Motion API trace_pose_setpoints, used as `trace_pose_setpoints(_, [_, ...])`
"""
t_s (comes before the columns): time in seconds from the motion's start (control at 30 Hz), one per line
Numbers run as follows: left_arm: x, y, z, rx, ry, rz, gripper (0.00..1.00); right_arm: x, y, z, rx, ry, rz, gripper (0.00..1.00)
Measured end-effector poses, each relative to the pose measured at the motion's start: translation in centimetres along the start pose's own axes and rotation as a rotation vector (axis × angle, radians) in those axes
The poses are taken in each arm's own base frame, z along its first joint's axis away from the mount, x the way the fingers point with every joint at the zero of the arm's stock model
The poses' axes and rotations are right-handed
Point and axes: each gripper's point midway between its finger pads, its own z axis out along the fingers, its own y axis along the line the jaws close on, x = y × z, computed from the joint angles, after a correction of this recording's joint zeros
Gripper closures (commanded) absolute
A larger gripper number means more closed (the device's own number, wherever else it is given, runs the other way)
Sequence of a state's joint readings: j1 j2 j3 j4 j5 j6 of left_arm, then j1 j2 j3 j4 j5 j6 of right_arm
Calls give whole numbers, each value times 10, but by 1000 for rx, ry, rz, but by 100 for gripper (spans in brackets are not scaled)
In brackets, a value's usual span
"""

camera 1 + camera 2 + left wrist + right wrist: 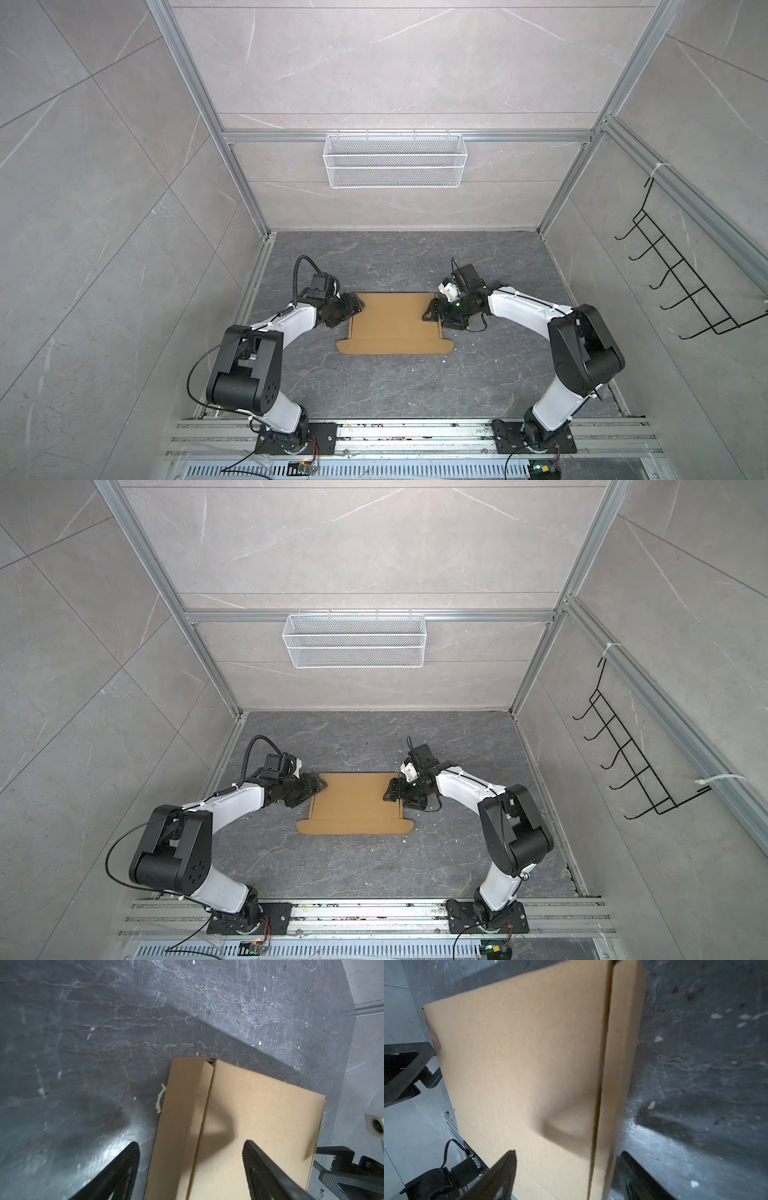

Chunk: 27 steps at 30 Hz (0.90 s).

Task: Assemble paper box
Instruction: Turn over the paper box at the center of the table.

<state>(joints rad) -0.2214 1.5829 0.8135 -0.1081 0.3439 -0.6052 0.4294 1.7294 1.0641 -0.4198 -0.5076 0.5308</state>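
The left arm [291,326] and right arm [519,305] share white, rounded link shells and bulky black joint housings dotted with small round screw holes. A black ribbed hose [296,274] arches at the left wrist. A thin black cable [190,374] bows out at nine o'clock of that arm's elbow. Each arm has a black screwed base plate [326,434]. The left tool [190,1142] and right tool [568,1151] have flat black fingers [255,1159] with a fine texture.

The left gripper [191,1142] gapes across the box [259,1109] edge; one finger [128,1167] over the dark table [93,1032], the other over cardboard; a fold runs between; contact unclear, perhaps none.
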Motion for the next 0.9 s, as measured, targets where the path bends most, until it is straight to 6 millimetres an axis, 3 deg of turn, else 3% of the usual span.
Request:
trace_pose_setpoints(0.17, [-4, -6, 14, 66, 5, 2, 31, -2, 2, 5, -37, 4, 12, 22])
trace_pose_setpoints(0.6, [-10, 3, 15, 160, 24, -48, 46, 6, -16, 7, -122, 22, 77, 10])
trace_pose_setpoints(0.9, [-14, 6, 16, 190, 45, -70, 51, 1, -3, 7, -206, 22, 68, 4])
